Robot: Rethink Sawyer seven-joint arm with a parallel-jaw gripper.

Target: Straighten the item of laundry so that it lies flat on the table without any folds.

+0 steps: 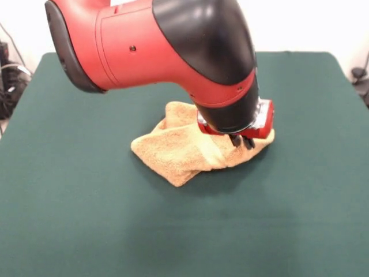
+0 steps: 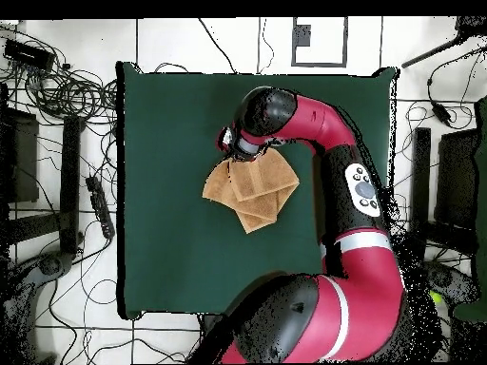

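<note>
Front view: my claw (image 1: pixel 243 140) is raised at the folded towel (image 1: pixel 179 153); grip unclear. Next, drag 1 corner outward across the table (image 1: pixel 86 219).

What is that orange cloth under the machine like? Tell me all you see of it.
The towel is a small orange-yellow piece of fuzzy terry cloth. It lies crumpled near the middle of the dark green table, folded over itself in layers, with one corner pointing toward the front camera. The red and black arm's pincer is raised at one edge of it; whether the pincer is open or shut cannot be made out.
</note>
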